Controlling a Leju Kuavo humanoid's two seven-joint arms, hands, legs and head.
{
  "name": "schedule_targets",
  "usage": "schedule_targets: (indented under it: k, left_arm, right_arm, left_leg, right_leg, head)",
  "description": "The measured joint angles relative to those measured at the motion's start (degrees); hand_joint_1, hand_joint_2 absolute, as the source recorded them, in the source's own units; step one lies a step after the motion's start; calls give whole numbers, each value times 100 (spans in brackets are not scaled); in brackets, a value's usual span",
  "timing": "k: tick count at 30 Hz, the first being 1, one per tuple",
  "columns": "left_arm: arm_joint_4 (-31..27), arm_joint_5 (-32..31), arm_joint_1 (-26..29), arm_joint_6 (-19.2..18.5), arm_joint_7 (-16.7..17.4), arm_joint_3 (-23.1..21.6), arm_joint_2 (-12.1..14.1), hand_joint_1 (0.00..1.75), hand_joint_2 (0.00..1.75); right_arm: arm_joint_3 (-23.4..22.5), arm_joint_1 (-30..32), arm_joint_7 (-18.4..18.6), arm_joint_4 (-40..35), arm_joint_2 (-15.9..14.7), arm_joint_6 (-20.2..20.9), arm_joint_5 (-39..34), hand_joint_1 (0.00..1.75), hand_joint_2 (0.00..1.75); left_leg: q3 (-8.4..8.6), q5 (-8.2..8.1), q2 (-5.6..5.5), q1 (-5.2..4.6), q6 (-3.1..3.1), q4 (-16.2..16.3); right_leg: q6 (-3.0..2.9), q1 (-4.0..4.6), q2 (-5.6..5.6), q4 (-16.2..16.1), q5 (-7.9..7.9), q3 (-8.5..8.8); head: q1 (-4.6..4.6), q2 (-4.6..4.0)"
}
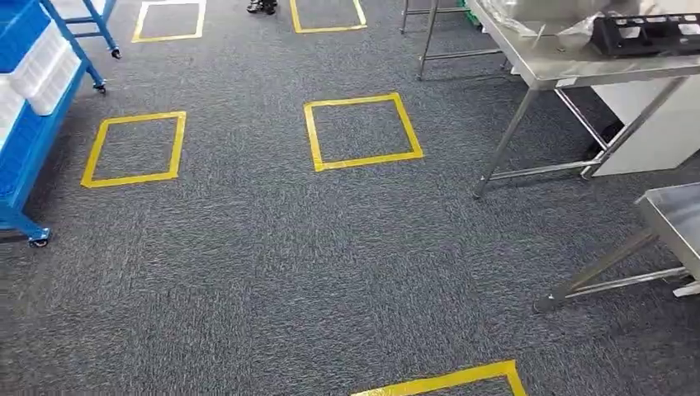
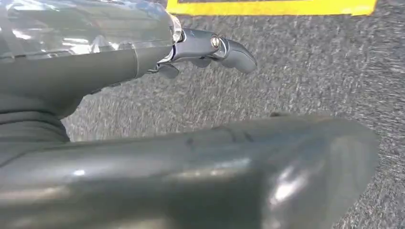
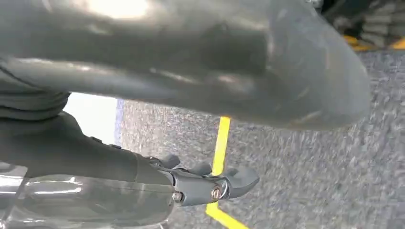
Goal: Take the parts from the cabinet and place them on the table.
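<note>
The parts sit in the blue cabinet [image 1: 23,157], far to the left of the central yellow square [image 1: 363,132] taped on the carpet [image 1: 248,272]. What can be made out there is a stack of white trays [image 1: 45,70] on its shelves; whatever lies inside them is too small to tell.

The steel worktop [image 1: 545,62] stands on the opposite side of the yellow square, to its right and a little beyond it, carrying a black tray [image 1: 644,33] and some clear plastic. A 2nd steel worktop [image 1: 677,214] is right of the square and nearer the robot.

Neither of the 2 arms carries anything. The left robot hand [image 2: 119,67] hangs over the carpet with its fingers [image 2: 234,52] stretched out and apart. The right robot hand [image 3: 119,167] is the same: fingers [image 3: 239,179] extended, nothing between them.

By their look, the white trays are probably thin moulded plastic: light, smooth, somewhat flexible, and likely to slip or bow under a 1-point pinch. The safer hold would be on the rim at 2 opposite sides, kept level so loose contents do not slide. If stacked trays nest tightly, lifting the top one may drag the next along.
</note>
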Motion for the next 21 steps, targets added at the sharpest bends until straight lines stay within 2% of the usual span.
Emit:
schedule_targets:
  k: [1,2,4,5,6,7,8,9,10,11,12,13,14,15,16,17,18,21]
  left_arm:
    - [0,-20,-8,-9,4,-4,-2,0,0]
    - [0,-35,-39,-15,4,-13,-4,0,0]
    - [0,-48,-41,-22,15,-33,-4,0,0]
    - [0,-59,-26,-24,20,-37,-4,0,0]
    - [0,-70,-18,-24,22,-39,0,0,0]
    - [2,-76,-18,-24,22,-42,9,0,0]
    - [2,-79,-32,-31,26,-44,9,0,0]
    - [2,-81,-46,-39,31,-44,9,0,0]
    - [2,-81,-62,-46,35,-44,9,0,0]
    - [2,-81,-65,-48,42,-44,7,0,0]
    - [2,-77,-59,-50,46,-44,9,0,0]
    - [2,-72,-51,-50,57,-44,13,0,0]
    - [2,-53,-49,-57,59,-44,15,0,0]
    - [2,-11,-45,-61,66,-44,33,0,0]
    - [2,33,-49,-70,79,-44,50,0,0]
    - [2,70,-76,-79,96,-44,59,0,0]
    - [2,94,-73,-81,101,-42,68,0,0]
    - [7,112,-30,-90,114,-42,107,0,0]
  right_arm:
    - [0,8,-2,0,0,2,0,0,0]
    - [-4,20,-4,2,0,17,0,0,0]
    - [-7,-4,-9,2,0,63,0,0,0]
    - [-9,-24,-11,2,0,72,0,0,0]
    - [-9,-31,-15,2,4,74,0,0,0]
    - [-9,-30,-17,2,26,74,0,0,0]
    - [-9,-11,-24,2,26,70,0,0,0]
    - [-11,4,-22,2,30,63,0,0,0]
    - [-13,18,-22,2,48,61,2,0,0]
    - [-13,19,-20,2,48,57,7,0,0]
    - [-13,17,-20,2,50,55,9,0,0]
    - [-13,11,-20,2,55,55,17,0,0]
    - [-13,3,-20,2,59,55,39,0,0]
    - [-13,-3,-15,2,83,55,66,0,0]
    - [-11,-4,-13,2,103,55,114,0,0]
    - [-9,6,-13,2,107,57,153,0,0]
    - [-9,-1,-13,2,114,57,162,0,0]
    - [-4,-64,-13,2,151,57,192,0,0]
  left_leg:
    - [-8,1,-56,8,-9,4]
    - [-44,-6,-121,-22,-53,43]
    - [-90,32,-241,20,-124,20]
    - [-93,58,-320,39,-168,-4]
    - [-131,64,-381,18,-208,-9]
    - [-141,-27,-107,17,-204,104]
    - [-269,-225,167,-2,-217,363]
    - [-474,-474,292,8,-240,802]
    - [-693,-696,349,18,-259,1281]
    - [-870,-832,373,29,-277,1677]
    - [-923,-826,390,40,-289,1818]
    - [-838,-700,408,51,-298,1684]
    - [-628,-479,438,58,-304,1295]
    - [-351,-243,527,60,-306,786]
    - [-42,-46,756,60,-300,232]
    - [30,-134,948,-14,-281,41]
    - [20,-92,833,15,-203,38]
    - [-31,-74,646,-23,-117,28]
  right_leg:
    - [-27,-3,241,-428,153,178]
    - [-39,-9,447,-568,96,219]
    - [-54,27,321,-550,97,205]
    - [-86,41,257,-554,106,214]
    - [-138,8,175,-625,143,238]
    - [-175,-4,63,-676,173,264]
    - [-216,3,0,-689,174,264]
    - [-224,20,-92,-686,172,256]
    - [-235,36,-184,-684,165,254]
    - [-241,42,-277,-679,161,247]
    - [-241,45,-352,-674,156,245]
    - [-240,46,-422,-672,152,250]
    - [-229,43,-496,-666,139,258]
    - [-210,39,-559,-653,122,269]
    - [-181,44,-624,-630,96,286]
    - [-130,95,-680,-602,59,283]
    - [-111,99,-737,-593,49,295]
    - [-37,83,-904,-601,39,332]
  head:
    - [0,0]
    - [-2,0]
    - [0,0]
    - [0,0]
    - [0,0]
    - [0,0]
    - [-7,0]
    - [-7,0]
    - [-7,0]
    - [-7,0]
    - [-7,0]
    - [-7,0]
    - [-7,0]
    - [-7,0]
    - [-7,0]
    - [-7,0]
    - [4,0]
    - [0,0]
